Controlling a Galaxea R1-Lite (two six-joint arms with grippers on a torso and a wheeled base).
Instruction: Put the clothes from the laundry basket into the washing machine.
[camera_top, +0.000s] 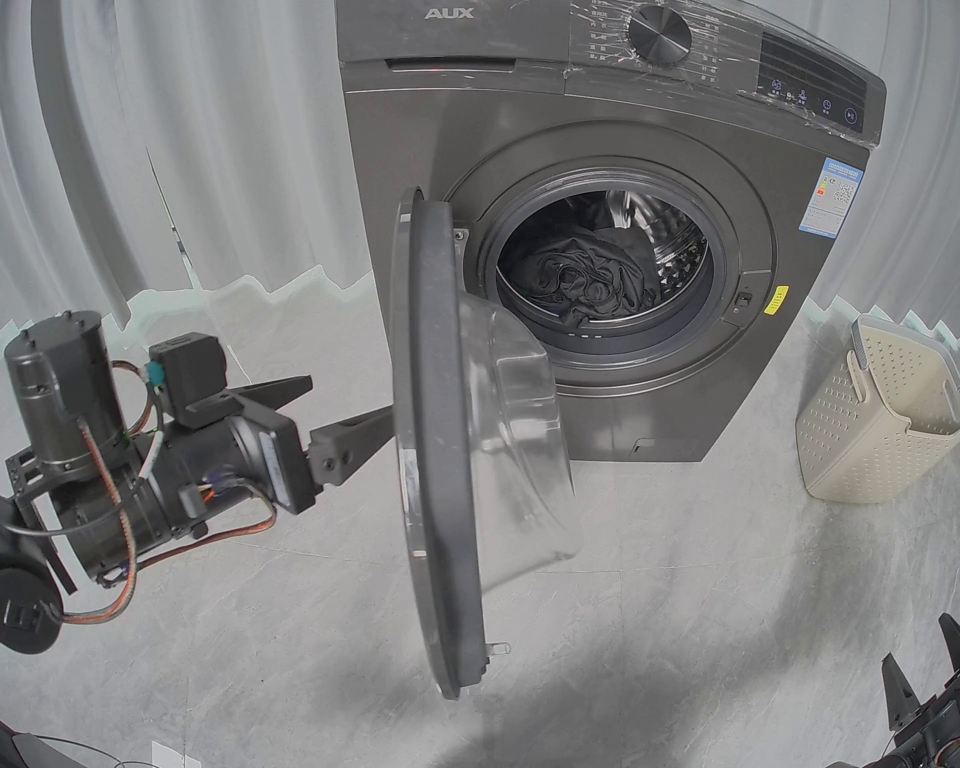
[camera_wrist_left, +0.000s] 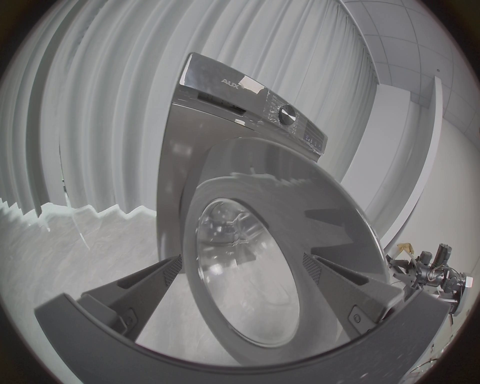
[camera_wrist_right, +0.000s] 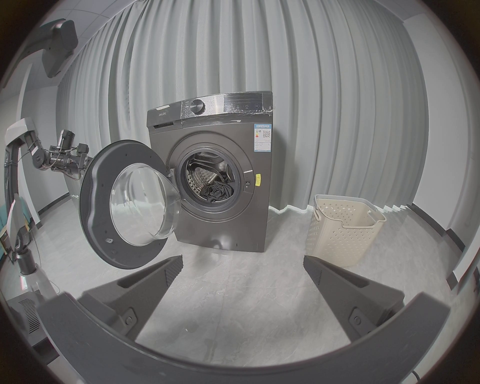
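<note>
Grey tiled floor (camera_top: 700, 620), washing machine (camera_top: 560, 100) standing on it, beige laundry basket (camera_top: 885, 420) just beside it

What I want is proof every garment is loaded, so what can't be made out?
Laundry basket: its floor, head and right wrist views, hidden by its own wall.
Drum behind the clothes: head view, dark, covered by them.
Left gripper: one fingertip, head view, behind the door.

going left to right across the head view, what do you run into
left claw → washing machine door, swung open → dark clothes → laundry basket
</note>
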